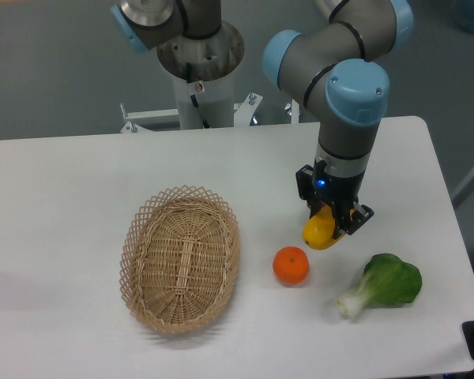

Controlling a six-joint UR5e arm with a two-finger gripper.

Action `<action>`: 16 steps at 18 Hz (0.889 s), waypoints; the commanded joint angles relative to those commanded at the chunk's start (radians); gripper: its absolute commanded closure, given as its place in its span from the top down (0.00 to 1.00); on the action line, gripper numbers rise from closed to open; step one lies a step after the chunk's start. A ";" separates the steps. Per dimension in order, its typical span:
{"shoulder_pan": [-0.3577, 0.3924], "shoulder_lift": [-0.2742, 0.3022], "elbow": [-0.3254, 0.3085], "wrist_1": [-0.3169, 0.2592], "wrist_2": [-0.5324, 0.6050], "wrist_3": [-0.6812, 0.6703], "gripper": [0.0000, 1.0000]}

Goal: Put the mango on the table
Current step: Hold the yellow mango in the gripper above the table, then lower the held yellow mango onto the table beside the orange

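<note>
Right of table (79,166) centre, jaws gripping mango (317,230) (orange (291,265) just beside).

The pincer (332,223) grips the mango (319,230) well above the table (79,181), near the orange (291,265)

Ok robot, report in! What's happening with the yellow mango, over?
Gripper shut on smooth yellow mango, well above white table. Round orange fruit close beside. Leafy green vegetable nearby.
</note>
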 joint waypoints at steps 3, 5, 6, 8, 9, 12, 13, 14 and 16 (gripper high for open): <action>-0.002 -0.003 -0.002 0.002 0.000 0.000 0.40; 0.003 -0.003 -0.006 0.005 0.003 0.003 0.40; 0.011 -0.002 -0.017 0.006 0.005 0.015 0.40; 0.034 0.000 -0.037 0.008 0.006 0.093 0.40; 0.043 0.002 -0.044 0.008 0.006 0.122 0.40; 0.051 -0.003 -0.048 0.012 0.008 0.159 0.40; 0.052 -0.008 -0.048 0.012 0.008 0.178 0.40; 0.055 -0.017 -0.048 0.020 0.008 0.199 0.40; 0.064 -0.052 -0.052 0.073 0.009 0.227 0.40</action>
